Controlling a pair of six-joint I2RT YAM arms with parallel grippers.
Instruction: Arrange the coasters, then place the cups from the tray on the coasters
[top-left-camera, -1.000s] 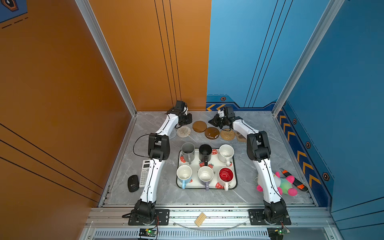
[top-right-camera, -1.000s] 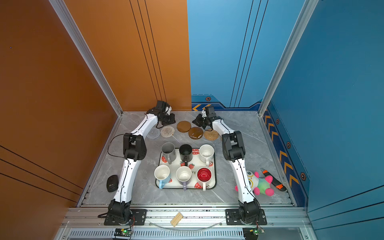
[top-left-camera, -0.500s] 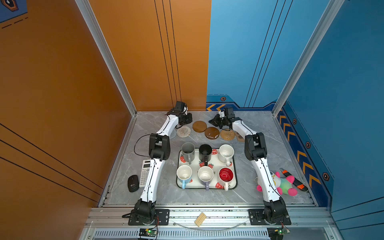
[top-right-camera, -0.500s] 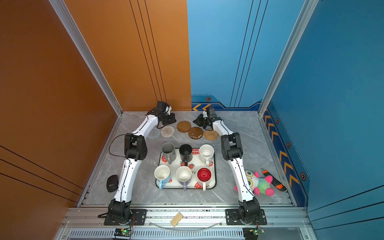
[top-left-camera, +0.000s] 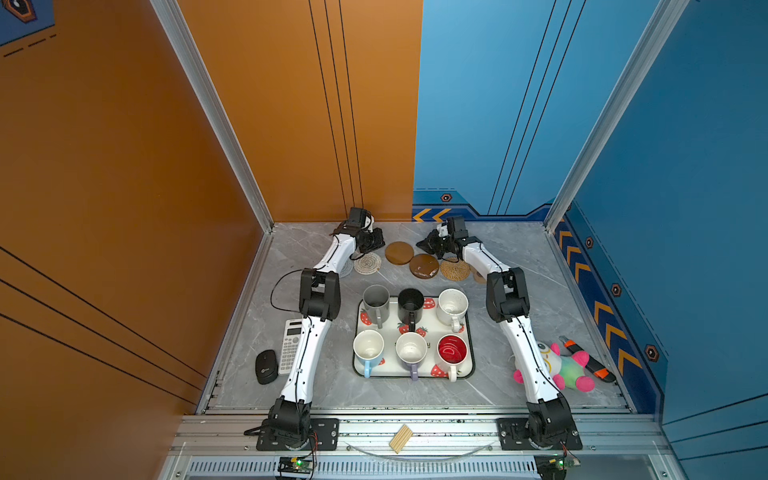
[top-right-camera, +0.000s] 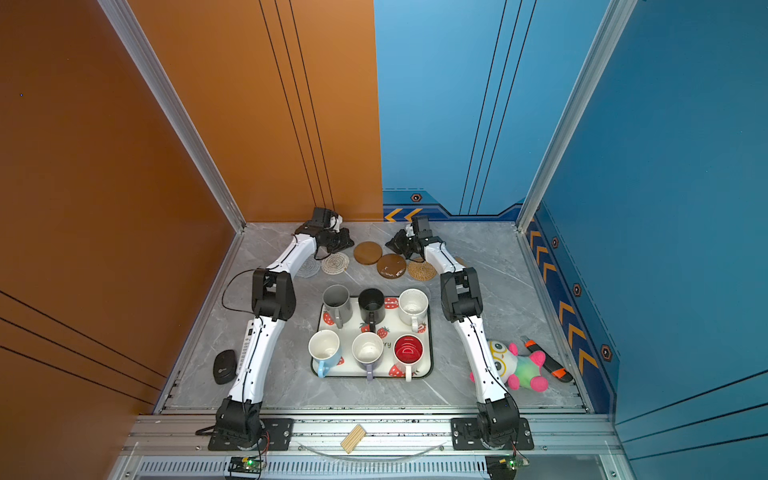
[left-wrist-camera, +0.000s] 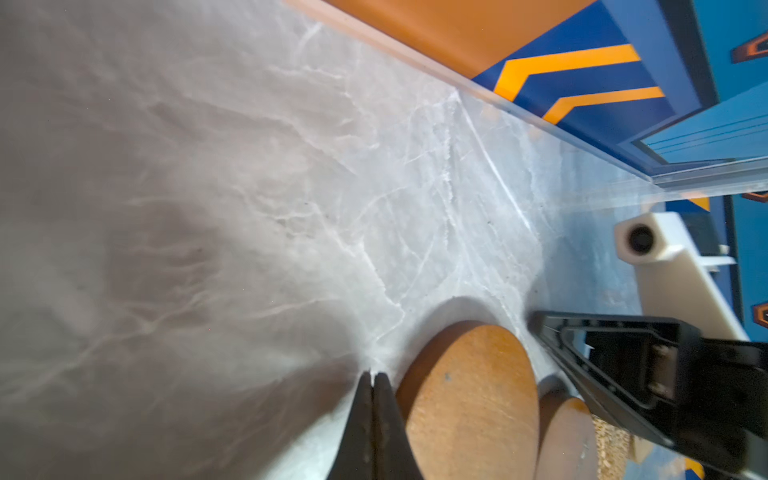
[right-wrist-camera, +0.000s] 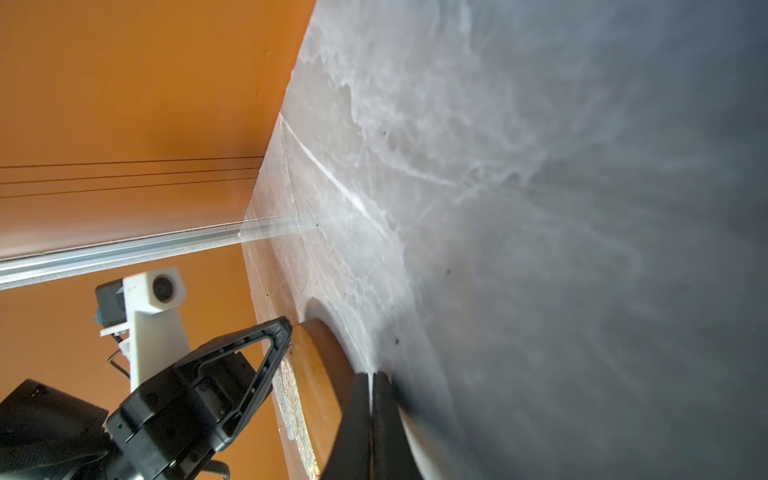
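Surface (top-left-camera: 519, 249) grey marble with pale veins; tray (top-left-camera: 432, 322) white, dark rim, red strawberries; grey cup (top-left-camera: 376, 301), black cup (top-left-camera: 410, 303), speckled white cup (top-left-camera: 453, 305), red-lined cup (top-left-camera: 452, 351); brown wooden coasters (top-left-camera: 399, 252), tan rattan coaster (top-left-camera: 455, 269), cream woven coaster (top-left-camera: 367, 264); orange wall (top-left-camera: 291, 104), blue wall (top-left-camera: 478, 104).

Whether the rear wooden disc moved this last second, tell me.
No. In a top view the rear wooden disc keeps its place below the wall chevrons.

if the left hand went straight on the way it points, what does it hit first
Probably the marble tabletop: the shut left hand points down at it, just beside the rim of the wooden disc coaster, not onto it. How near the tips are is unclear.
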